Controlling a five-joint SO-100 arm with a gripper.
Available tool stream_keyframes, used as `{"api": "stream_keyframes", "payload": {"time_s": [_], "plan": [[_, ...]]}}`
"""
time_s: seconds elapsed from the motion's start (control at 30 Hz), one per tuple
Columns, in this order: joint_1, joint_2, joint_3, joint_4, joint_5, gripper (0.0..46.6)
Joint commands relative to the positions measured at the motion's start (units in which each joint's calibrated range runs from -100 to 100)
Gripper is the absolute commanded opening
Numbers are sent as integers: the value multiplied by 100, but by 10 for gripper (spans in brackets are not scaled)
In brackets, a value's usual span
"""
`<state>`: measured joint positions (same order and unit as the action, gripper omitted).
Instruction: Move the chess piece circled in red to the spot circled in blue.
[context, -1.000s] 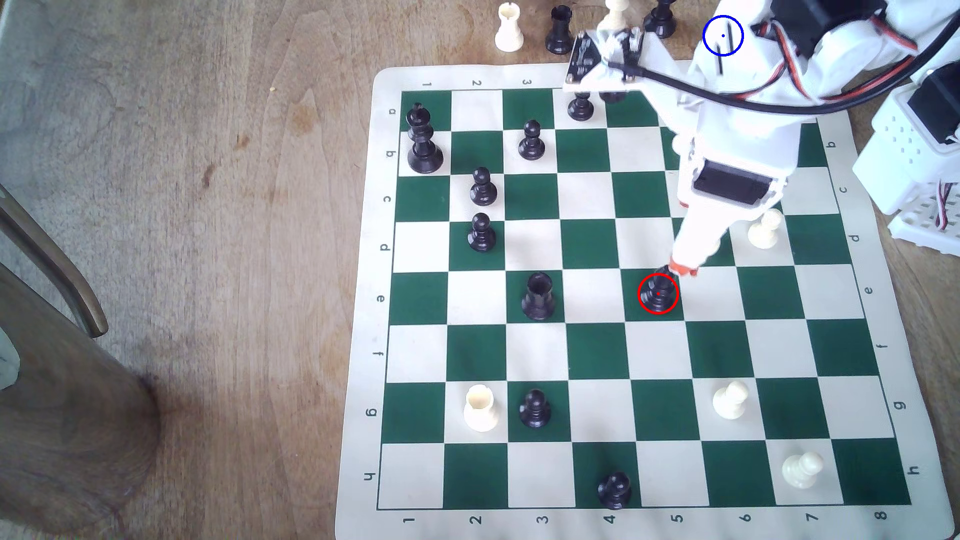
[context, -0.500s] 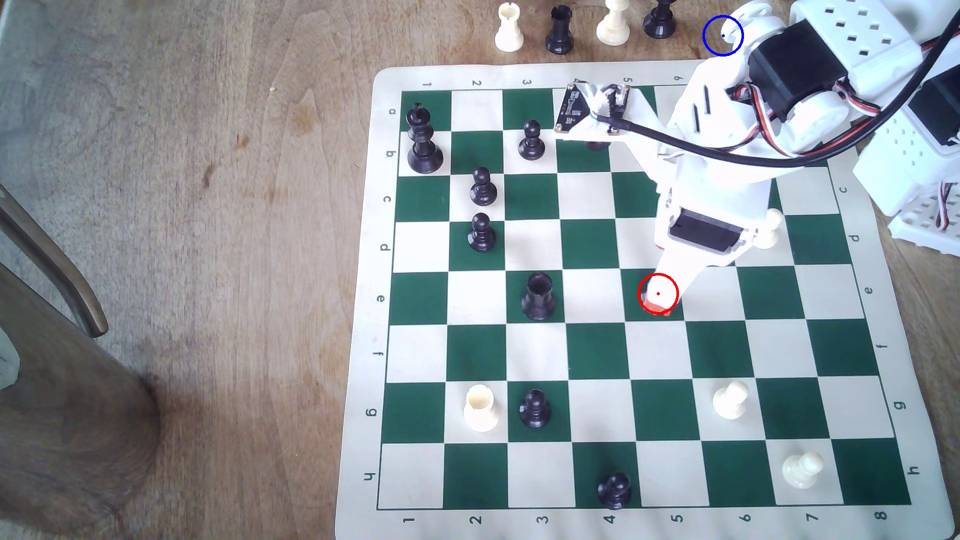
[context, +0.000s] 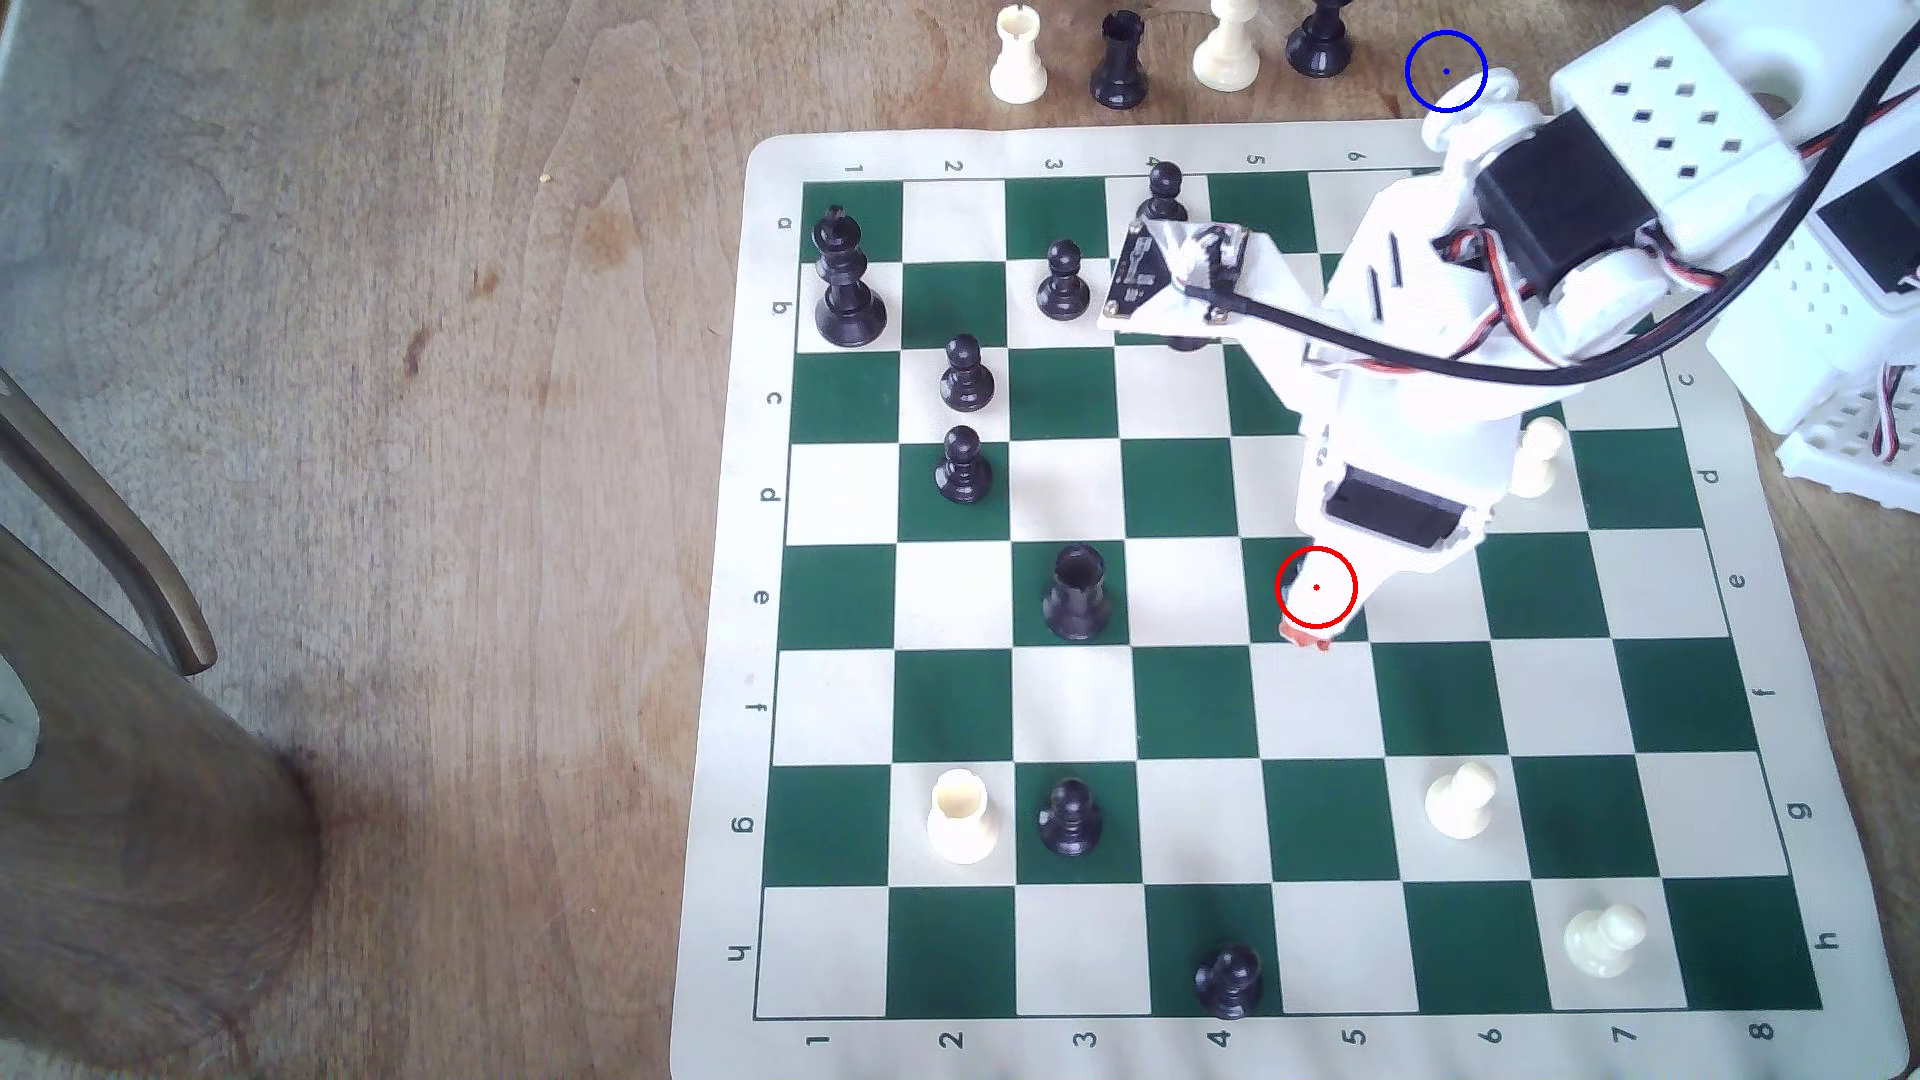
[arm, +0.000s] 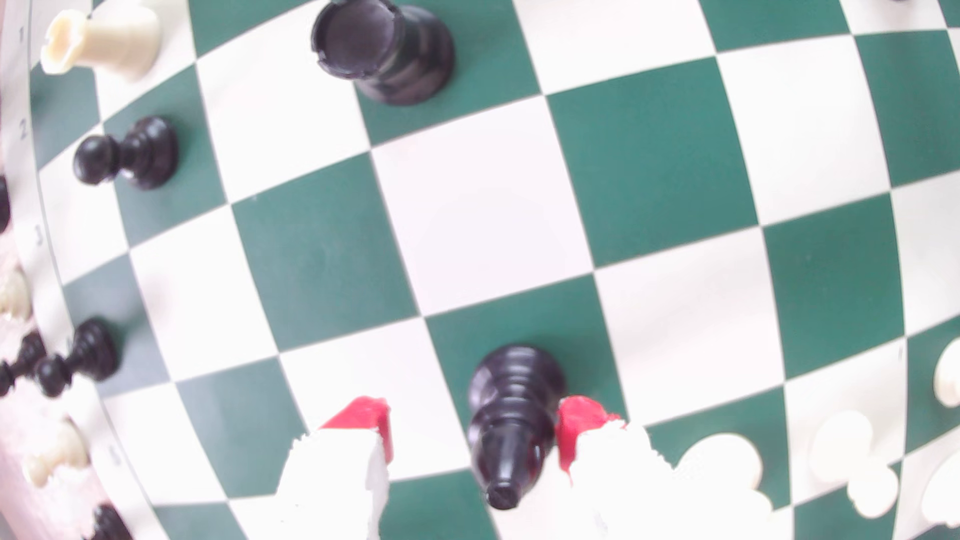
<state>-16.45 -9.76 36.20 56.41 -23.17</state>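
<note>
Claw (context: 1311, 628) hides the chess piece (arm: 511, 420)

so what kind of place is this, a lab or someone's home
Probably a home or hobby setup, not a lab: a roll-up green and cream chess mat lies on a wooden table, a wooden chair stands beside it, and the white arm looks 3D-printed.

My board's border (context: 727, 665) carries printed coordinates: digits 1 to 8 along its near edge, 1 to 6 legible along the far edge, letters a to h down both sides.
</note>
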Motion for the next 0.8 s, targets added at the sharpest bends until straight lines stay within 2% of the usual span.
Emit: {"api": "stream_keyframes", "payload": {"time_s": [0.0,0.33,0.4,0.6,0.77], "plan": [[-111,-43,-20,-56,-59,173],[-111,-9,-20,-39,-49,163],[-111,0,-2,-39,-49,141],[-127,68,16,-31,-54,152],[-158,102,16,-31,-15,106]]}}
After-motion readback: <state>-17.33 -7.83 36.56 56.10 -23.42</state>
